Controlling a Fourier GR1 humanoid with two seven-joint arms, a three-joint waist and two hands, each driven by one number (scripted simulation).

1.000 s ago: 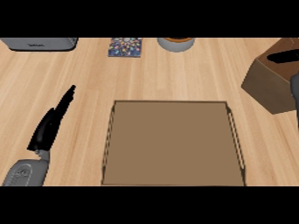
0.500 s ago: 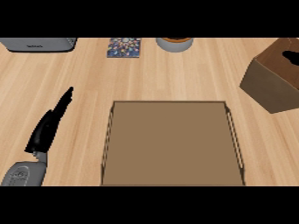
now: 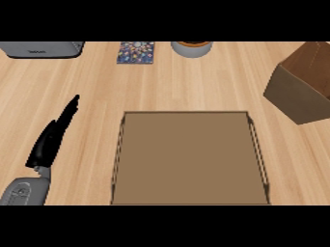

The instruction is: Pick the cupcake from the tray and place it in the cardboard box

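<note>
While the counter (image 3: 196, 82) is lying in view from above, each thing is standing as follows.
Left hand: the left hand (image 3: 51, 140) is resting at the lower left, well to the left of the tray, its fingers straight and close together, pointing up and away, clamped on nothing.
Right hand: it is showing nowhere in the head view.
Tray: the tray (image 3: 189, 158) is sitting low in the middle of the counter, its brown floor lying bare.
Cupcake: it is not showing on the tray, and I cannot tell where it is lying.
Cardboard box: the cardboard box (image 3: 311, 84) is standing open at the right edge, tilted, near the tray's upper right corner; its inside is mostly hidden.
</note>
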